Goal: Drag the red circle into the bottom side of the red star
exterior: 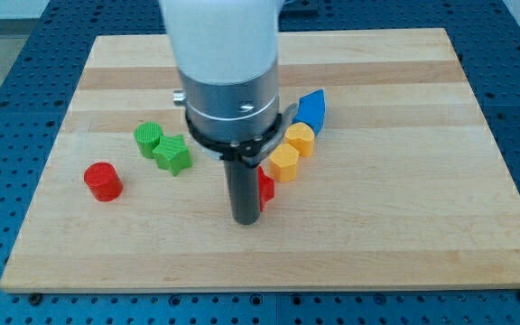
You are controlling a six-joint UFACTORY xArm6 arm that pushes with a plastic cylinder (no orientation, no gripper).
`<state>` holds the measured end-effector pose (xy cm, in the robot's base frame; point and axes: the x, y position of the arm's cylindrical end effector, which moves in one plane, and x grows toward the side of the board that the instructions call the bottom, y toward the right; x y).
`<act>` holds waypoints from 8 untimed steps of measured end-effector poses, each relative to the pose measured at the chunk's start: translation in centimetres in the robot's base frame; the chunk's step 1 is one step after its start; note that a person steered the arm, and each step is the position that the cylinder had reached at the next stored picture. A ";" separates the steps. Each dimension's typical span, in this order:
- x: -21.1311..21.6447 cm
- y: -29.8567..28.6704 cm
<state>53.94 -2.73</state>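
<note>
The red circle (103, 181) is a short red cylinder at the view's left on the wooden board (404, 226). The red star (266, 188) sits near the board's middle, mostly hidden behind my rod; only its right edge shows. My tip (246, 219) rests on the board right against the red star's left side, far to the right of the red circle.
A green circle (149, 138) and a green star (173, 154) lie together right of and above the red circle. Two yellow blocks (284, 162) (300, 139) and a blue block (311, 109) form a diagonal line up and right of the red star.
</note>
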 end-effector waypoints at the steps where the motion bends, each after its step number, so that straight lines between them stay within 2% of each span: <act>1: -0.2 0.8; 2: 1.6 -1.5; 5: 1.1 -26.3; 6: -1.6 -27.6; 7: -5.8 -26.3; 8: -7.2 -22.8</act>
<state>46.72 -25.52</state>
